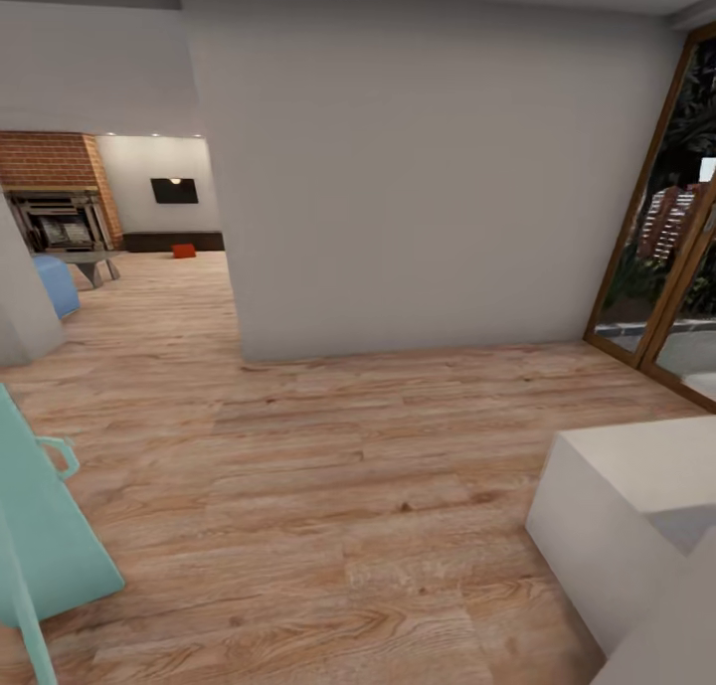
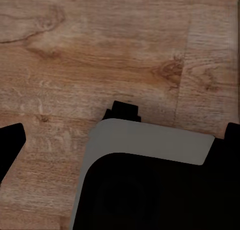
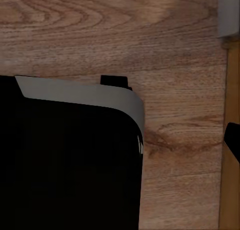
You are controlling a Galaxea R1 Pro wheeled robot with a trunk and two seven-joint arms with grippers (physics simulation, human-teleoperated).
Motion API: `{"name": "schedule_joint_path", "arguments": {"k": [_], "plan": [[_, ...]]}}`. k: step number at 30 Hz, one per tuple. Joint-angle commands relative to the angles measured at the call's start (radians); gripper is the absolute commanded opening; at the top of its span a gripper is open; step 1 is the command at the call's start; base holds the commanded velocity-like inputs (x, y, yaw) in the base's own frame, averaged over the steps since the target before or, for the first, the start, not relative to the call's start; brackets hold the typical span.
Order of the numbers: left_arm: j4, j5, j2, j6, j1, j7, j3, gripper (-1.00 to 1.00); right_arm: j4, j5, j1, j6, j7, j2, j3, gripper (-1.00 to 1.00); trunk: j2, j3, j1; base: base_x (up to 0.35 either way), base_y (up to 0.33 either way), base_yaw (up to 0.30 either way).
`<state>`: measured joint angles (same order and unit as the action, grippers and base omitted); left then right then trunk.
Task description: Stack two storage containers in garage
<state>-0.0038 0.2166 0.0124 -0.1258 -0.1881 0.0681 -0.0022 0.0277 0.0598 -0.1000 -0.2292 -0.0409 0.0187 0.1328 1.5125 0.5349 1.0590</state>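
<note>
While the robot faces a plain pale wall (image 1: pixel 418 178) dividing the house, the living room opens through the gap at the head view's left: red brick fireplace (image 1: pixel 55 173), black wall TV (image 1: pixel 174 190), a blue sofa corner (image 1: pixel 55 282) and a low grey table (image 1: pixel 88 263). Far back on that floor, below the TV, sits a small orange-red shape (image 1: pixel 183 251), probably one storage container; the second cannot be made out. Both wrist views look down at the robot's own dark base with its grey rim (image 2: pixel 150 145) over planks, and whether either pincer is apart or together cannot be told. Risk now looks like navigation: the wall corner stands close to the route, the teal object (image 1: pixel 45 536) crowds the near left and a white block (image 1: pixel 636 516) the near right, so a careless turn could clip any of them. Light wood plank floor (image 1: pixel 328 486) runs throughout; glass patio doors (image 1: pixel 671 238) stand at right.
</note>
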Motion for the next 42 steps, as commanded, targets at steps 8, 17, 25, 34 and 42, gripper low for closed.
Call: {"name": "schedule_joint_path", "arguments": {"k": [8,17,25,34,42], "plan": [[0.001,0.007,0.0,-0.003,-0.001,0.001,-0.001,1.0,0.003,0.006,-0.001,-0.005,-0.002,0.0,0.008,1.0,0.0,0.001,0.001,0.322,0.0,0.0],[0.001,0.006,0.0,-0.003,-0.001,0.001,-0.001,1.0,0.003,0.007,-0.001,-0.005,-0.003,-0.001,0.007,1.0,0.0,0.001,0.001,0.322,0.0,0.0],[0.001,0.006,0.0,-0.003,-0.001,0.001,-0.001,1.0,0.003,0.009,-0.001,-0.006,-0.002,0.0,-0.001,1.0,0.0,0.001,0.001,0.322,0.0,0.0],[0.001,0.006,0.0,-0.003,-0.001,0.001,-0.001,1.0,0.003,0.004,-0.001,-0.009,-0.002,-0.001,0.002,1.0,0.0,0.001,0.001,0.322,0.0,0.086],[0.001,0.006,0.0,-0.003,-0.001,0.001,-0.001,1.0,0.003,0.004,-0.001,-0.009,-0.002,0.0,0.002,1.0,0.0,0.001,0.001,0.322,0.0,0.261]]}}
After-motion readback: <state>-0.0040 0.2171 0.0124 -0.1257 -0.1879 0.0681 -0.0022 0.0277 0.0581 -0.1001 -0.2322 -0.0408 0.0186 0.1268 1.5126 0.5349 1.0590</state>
